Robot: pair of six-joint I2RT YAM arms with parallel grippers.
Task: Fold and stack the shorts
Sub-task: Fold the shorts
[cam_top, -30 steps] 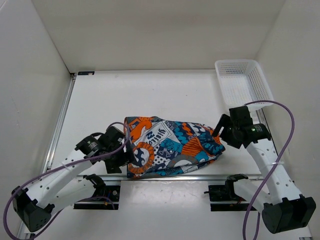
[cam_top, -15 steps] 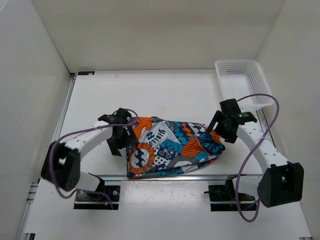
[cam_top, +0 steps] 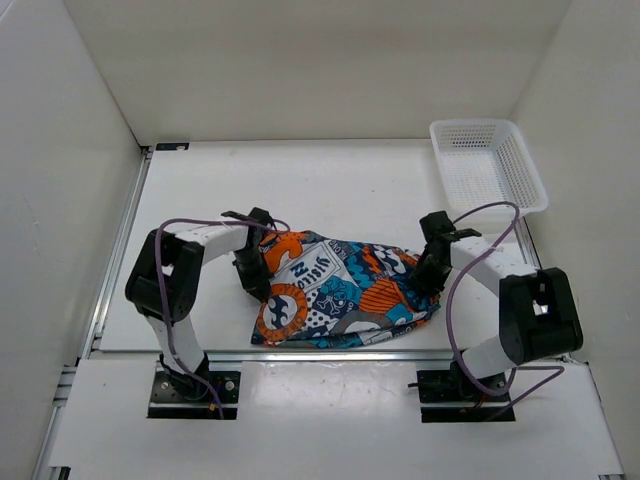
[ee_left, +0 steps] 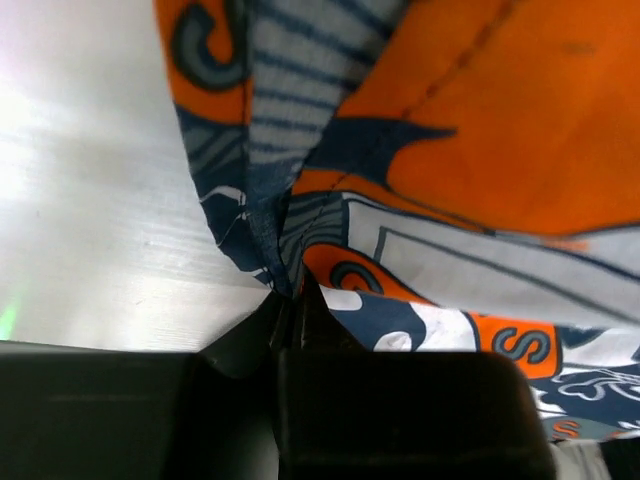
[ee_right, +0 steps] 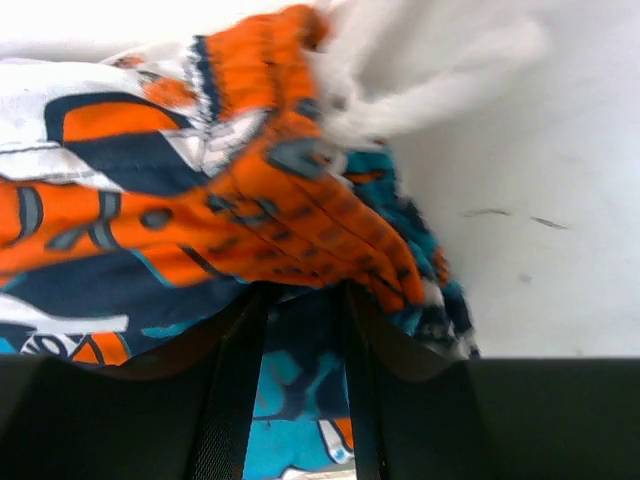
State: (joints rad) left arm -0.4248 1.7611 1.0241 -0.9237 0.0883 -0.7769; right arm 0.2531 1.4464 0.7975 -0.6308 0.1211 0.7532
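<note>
The shorts lie crumpled on the white table, a patchwork of orange, teal, navy and white. My left gripper is at their left edge; the left wrist view shows it shut on a navy fold of the shorts. At their right end is my right gripper. In the right wrist view it has narrowed around the shorts, and the orange waistband bunches over its fingertips. A blurred white cord trails from the waistband.
A white mesh basket stands at the back right of the table. White walls close in the left, back and right sides. A metal rail runs along the table's left edge. Both arms bend inward from their bases at the near edge.
Both arms have swung in toward the shorts' two ends. The left gripper went from open to shut on the left edge. The right gripper narrowed onto the right end.
</note>
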